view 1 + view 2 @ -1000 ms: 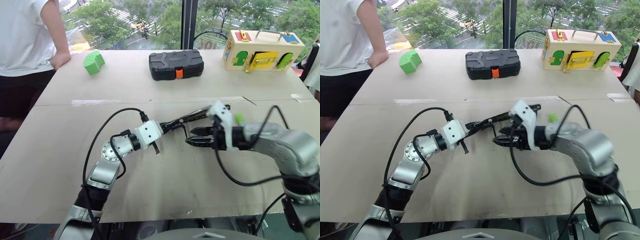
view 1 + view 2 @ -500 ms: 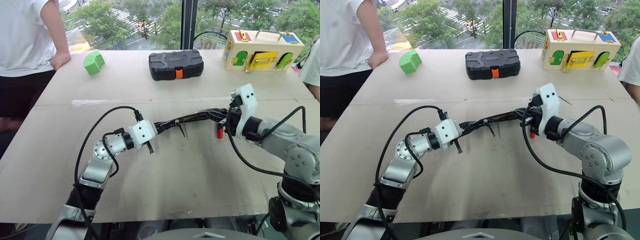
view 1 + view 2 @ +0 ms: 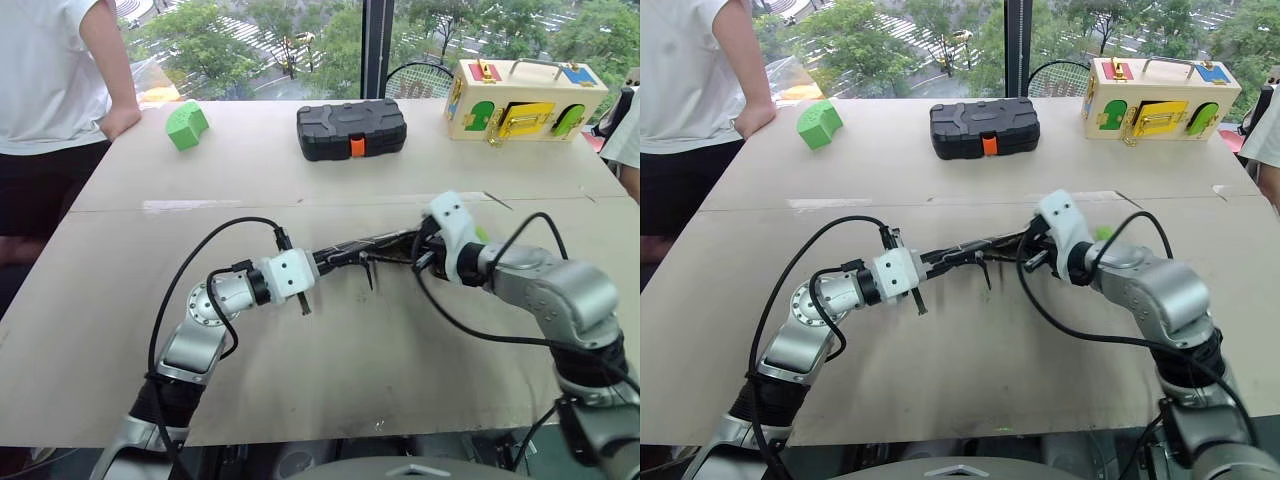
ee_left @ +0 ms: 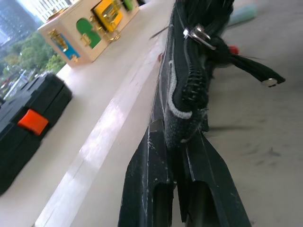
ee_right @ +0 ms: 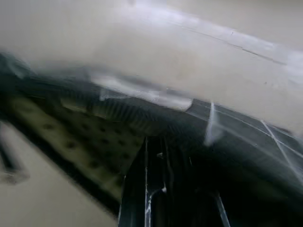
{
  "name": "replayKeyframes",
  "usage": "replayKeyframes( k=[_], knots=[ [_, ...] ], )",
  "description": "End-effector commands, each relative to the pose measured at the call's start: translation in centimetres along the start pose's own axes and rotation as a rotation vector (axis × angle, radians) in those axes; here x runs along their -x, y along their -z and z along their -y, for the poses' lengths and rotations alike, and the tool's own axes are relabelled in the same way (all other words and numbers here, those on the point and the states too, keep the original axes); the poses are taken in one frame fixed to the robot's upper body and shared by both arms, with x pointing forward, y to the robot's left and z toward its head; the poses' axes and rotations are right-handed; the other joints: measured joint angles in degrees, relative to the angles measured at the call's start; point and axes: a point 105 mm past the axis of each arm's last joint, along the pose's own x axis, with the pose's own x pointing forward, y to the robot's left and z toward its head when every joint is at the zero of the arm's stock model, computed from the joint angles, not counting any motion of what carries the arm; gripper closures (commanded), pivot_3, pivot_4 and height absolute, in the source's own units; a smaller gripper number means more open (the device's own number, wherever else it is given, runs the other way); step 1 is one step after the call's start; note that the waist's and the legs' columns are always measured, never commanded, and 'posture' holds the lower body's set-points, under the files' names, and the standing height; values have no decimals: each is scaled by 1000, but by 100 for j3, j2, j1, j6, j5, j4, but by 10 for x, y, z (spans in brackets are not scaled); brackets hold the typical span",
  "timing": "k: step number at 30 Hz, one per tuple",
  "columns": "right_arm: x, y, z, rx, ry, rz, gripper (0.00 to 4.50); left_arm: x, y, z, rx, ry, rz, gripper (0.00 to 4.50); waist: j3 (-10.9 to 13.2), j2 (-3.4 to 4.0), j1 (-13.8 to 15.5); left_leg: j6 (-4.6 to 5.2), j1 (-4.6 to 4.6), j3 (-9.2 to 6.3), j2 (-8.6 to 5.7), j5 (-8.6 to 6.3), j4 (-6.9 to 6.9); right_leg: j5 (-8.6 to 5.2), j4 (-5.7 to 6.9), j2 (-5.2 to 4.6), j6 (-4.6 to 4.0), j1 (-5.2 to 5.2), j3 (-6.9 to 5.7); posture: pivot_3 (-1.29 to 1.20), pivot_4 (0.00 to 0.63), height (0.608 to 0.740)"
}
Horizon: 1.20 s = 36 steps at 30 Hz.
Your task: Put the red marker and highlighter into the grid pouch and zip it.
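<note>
The grid pouch (image 3: 385, 241) hangs stretched edge-on just above the table's middle. My left gripper (image 3: 323, 261) is shut on its near end, and the left wrist view shows my fingers (image 4: 156, 165) clamped on the zipper seam. At the pouch's far end my right gripper (image 3: 421, 256) is shut and pushed into the open mouth, with pale dotted lining (image 5: 71, 137) around it. The red marker's red end (image 4: 232, 48) peeks out beside the pouch there; its barrel is hidden. The highlighter (image 3: 483, 235) lies on the table behind my right wrist.
A black hard case (image 3: 352, 128) with an orange latch, a green block (image 3: 186, 124) and a wooden latch box (image 3: 528, 100) stand along the far side of the table. A person (image 3: 50, 80) leans on the far left corner.
My right gripper, which was above the red marker on the table, has tipped down and moved in to the pouch's mouth. My left gripper has kept its hold on the pouch.
</note>
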Motion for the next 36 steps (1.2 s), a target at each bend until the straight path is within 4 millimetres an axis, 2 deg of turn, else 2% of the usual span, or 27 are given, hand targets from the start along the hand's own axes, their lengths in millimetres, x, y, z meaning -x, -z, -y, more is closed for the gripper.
replayKeyframes(
  k=[1,3,4,5,6,7,8,12,13,18,23,27,29,31,34,36],
  knots=[
    [-17,-7,-14,517,-35,18,4434,-5,-10,-3,-64,19,42,4500,0,0,-8,0,0,2,1,0,1,0,0,1,0,1,-4,0,150,740],
    [-21,-2,-18,672,-82,1,4434,-7,-9,-4,-70,21,37,4500,-4,-8,-5,-1,0,8,1,0,1,-1,-2,2,2,1,-9,0,150,740],
    [-22,-2,-18,716,-92,1,3918,-8,-7,-6,-69,18,34,4500,-4,-9,0,-1,0,6,3,0,1,-1,-3,3,2,2,-9,0,150,740],
    [-21,-1,-18,747,-108,-7,3647,-7,-6,-7,-70,12,28,4500,-4,-11,3,-1,-1,5,3,0,1,-1,-6,2,2,2,-9,0,150,740],
    [-21,0,-18,774,-113,-11,3006,-7,-4,-8,-68,5,24,4500,-4,-11,3,-1,-2,-2,4,0,1,-1,-8,2,2,3,-7,0,150,740],
    [-20,1,-17,794,-111,-16,2806,-6,-2,-9,-65,0,18,4500,-4,-11,4,-1,-2,-6,4,0,1,-1,-9,1,1,2,-5,0,150,740],
    [-20,2,-16,807,-110,-18,2360,-5,-1,-9,-63,-3,15,4500,-5,-13,7,-1,-2,-11,4,0,1,-1,-9,1,1,2,-2,0,150,740],
    [-16,1,-10,845,-92,-21,341,0,7,-8,-63,-3,-7,4500,-5,-13,16,-1,-2,-14,4,0,1,-1,-7,2,1,2,-3,0,150,740],
    [-16,1,-8,850,-89,-24,73,1,9,-9,-64,-7,-15,4500,-5,-13,17,-1,-2,-14,4,0,1,0,-7,2,1,2,-3,0,150,740],
    [-10,-5,1,821,-50,-6,73,6,18,-16,-98,-46,-55,4500,-5,-12,15,-1,-2,-13,4,0,2,0,-6,2,0,2,-2,0,150,740],
    [29,-37,-7,415,-125,197,73,14,28,-27,-131,-110,-115,4500,-5,-12,25,-1,-2,-19,5,0,1,0,-6,2,-1,2,-2,0,150,740],
    [58,-41,6,160,-94,255,73,22,34,-30,-135,-131,-144,4500,-6,-13,36,-1,-3,-19,4,0,1,1,-6,3,-2,2,-1,0,150,740],
    [64,-31,14,57,-44,221,73,24,37,-29,-137,-136,-155,4500,-6,-13,46,0,-3,-22,4,0,0,1,-7,2,-2,4,-3,0,150,740],
    [60,-10,26,-53,53,125,73,26,41,-30,-120,-157,-166,4500,-7,-14,45,0,-3,-17,3,0,-1,1,-7,0,-2,4,-1,0,150,740],
    [42,22,40,-224,220,-7,73,30,46,-30,-118,-170,-180,4500,-7,-14,17,0,0,-14,4,0,0,1,3,0,-2,1,1,0,150,740],
    [30,35,47,-303,314,-44,73,32,48,-30,-117,-176,-181,4500,-6,-12,15,-1,0,-9,4,0,-1,2,11,1,-5,-7,7,0,150,740]
  ],
)
